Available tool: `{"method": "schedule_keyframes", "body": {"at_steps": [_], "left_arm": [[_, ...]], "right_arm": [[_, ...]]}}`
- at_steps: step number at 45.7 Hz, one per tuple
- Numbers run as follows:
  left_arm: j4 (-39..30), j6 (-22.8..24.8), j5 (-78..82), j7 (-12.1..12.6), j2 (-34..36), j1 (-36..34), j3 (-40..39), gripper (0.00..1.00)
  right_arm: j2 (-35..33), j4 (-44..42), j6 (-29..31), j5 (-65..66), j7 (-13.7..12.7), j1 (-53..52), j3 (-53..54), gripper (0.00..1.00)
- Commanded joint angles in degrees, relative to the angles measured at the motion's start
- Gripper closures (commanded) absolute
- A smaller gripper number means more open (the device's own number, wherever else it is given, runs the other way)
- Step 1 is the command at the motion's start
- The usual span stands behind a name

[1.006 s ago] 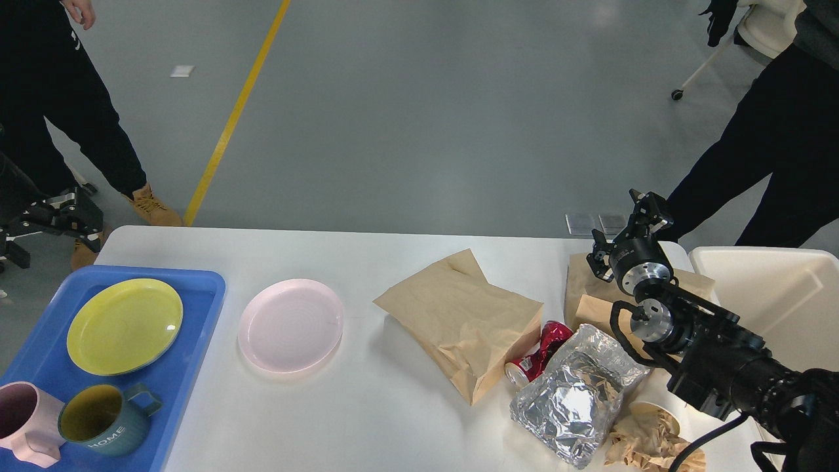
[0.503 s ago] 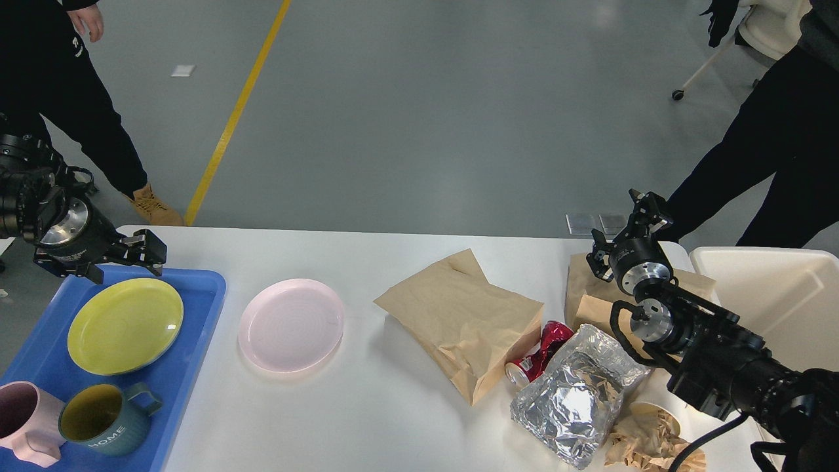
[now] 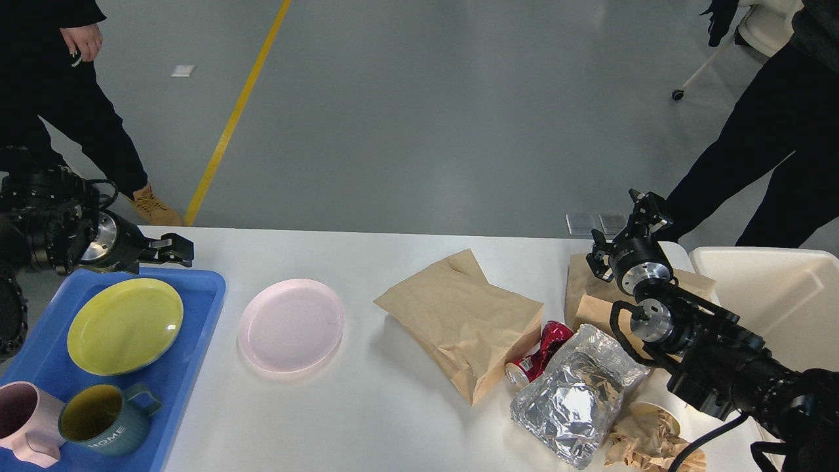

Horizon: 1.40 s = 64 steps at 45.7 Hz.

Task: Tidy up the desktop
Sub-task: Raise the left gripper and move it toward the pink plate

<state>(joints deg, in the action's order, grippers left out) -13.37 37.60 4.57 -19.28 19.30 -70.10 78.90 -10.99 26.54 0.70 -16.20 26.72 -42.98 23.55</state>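
Observation:
The white desktop [image 3: 393, 413] holds a pink plate [image 3: 292, 324] at left centre and a heap of litter at the right: a large brown paper bag [image 3: 462, 321], a second brown bag [image 3: 583, 282], a crushed red can [image 3: 541, 357], crumpled foil [image 3: 573, 393] and crumpled brown paper [image 3: 645, 436]. My left gripper [image 3: 187, 254] hovers over the desktop's far left corner, just beyond the blue tray [image 3: 200, 282], fingers pointing right, wide apart and empty. My right gripper [image 3: 645, 203] is raised above the second bag, dark and seen from behind, holding nothing visible.
The blue tray carries a yellow plate [image 3: 124, 324], a pink mug [image 3: 23, 413] and a teal mug [image 3: 98, 419]. A cream-white bin [image 3: 767, 301] stands off the right edge. People stand at far left [image 3: 65, 118] and far right [image 3: 773, 144].
My left arm has come in from the left edge and its gripper has moved right, to the tray's far right corner. The right arm has not moved.

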Motion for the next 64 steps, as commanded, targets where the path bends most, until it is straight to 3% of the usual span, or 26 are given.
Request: {"method": "schedule_keyframes", "body": {"at_steps": [1, 11, 25, 64], "left_arm": [[0.0, -0.8, 0.0, 1.4, -1.4, 1.1, -0.3, 0.1], [0.0, -1.0, 0.0, 1.4, -2.5, 1.4, -3.7, 0.08], [0.0, -1.7, 0.2, 1.2, -2.0, 3.0, -15.5, 0.04], [-0.2, -1.1, 0.2, 1.0, 0.6, 5.8, -17.7, 0.04]], "right_arm": [[0.0, 0.0, 0.0, 0.0, 0.0, 0.0, 0.0, 0.0], [0.0, 0.0, 0.0, 0.0, 0.0, 0.0, 0.0, 0.0], [0.0, 0.0, 0.0, -0.1, 0.0, 0.0, 0.0, 0.0], [0.0, 0.0, 0.0, 0.0, 0.0, 0.0, 0.0, 0.0]]}}
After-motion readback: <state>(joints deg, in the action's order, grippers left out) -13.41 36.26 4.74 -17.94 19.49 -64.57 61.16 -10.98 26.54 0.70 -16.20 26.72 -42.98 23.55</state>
